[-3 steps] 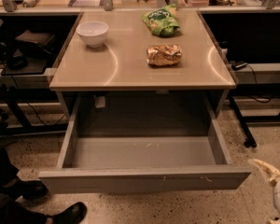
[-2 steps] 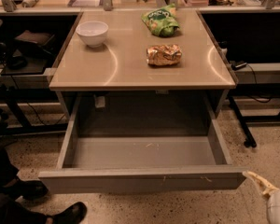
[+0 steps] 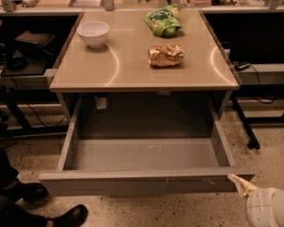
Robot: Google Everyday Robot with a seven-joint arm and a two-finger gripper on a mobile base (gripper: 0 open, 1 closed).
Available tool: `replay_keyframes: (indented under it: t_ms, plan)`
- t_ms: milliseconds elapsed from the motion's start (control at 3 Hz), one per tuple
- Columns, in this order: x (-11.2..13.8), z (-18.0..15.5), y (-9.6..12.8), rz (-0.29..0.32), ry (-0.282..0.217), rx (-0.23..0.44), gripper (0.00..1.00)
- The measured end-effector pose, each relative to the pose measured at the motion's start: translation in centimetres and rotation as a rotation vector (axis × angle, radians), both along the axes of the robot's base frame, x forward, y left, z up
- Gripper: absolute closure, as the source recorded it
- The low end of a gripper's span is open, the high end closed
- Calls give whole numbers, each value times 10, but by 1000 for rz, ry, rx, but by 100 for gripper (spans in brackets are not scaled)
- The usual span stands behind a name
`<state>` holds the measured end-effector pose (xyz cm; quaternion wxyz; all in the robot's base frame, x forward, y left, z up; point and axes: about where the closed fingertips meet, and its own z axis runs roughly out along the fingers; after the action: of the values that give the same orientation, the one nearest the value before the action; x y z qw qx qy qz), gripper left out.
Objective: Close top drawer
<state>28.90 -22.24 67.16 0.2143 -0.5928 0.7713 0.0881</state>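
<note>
The top drawer point(image 3: 142, 183) is a wide, shallow grey metal drawer pulled far out from under the table, empty inside, with pale scratch marks right of centre on its flat front. My gripper point(image 3: 240, 184) comes in from the lower right corner on a white arm; its pale tip sits at the right end of the drawer front, touching or nearly touching it.
A beige table point(image 3: 132, 70) carries a white bowl point(image 3: 93, 33), a green chip bag point(image 3: 164, 21) and a brown snack bag point(image 3: 166, 56). A person's dark shoes point(image 3: 66, 216) stand at the lower left. Dark desks and cables flank the table on both sides.
My gripper has moved left and down, from right of the drawer to the right end of its front. The drawer stays pulled out.
</note>
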Motion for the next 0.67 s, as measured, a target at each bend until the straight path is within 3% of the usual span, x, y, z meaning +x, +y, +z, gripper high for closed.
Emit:
replay_keyframes:
  t_ms: [333,667]
  plan:
    - [22,-12,5,29,-14,-142,0]
    - [25,-14,-3,4,-3,-181,0]
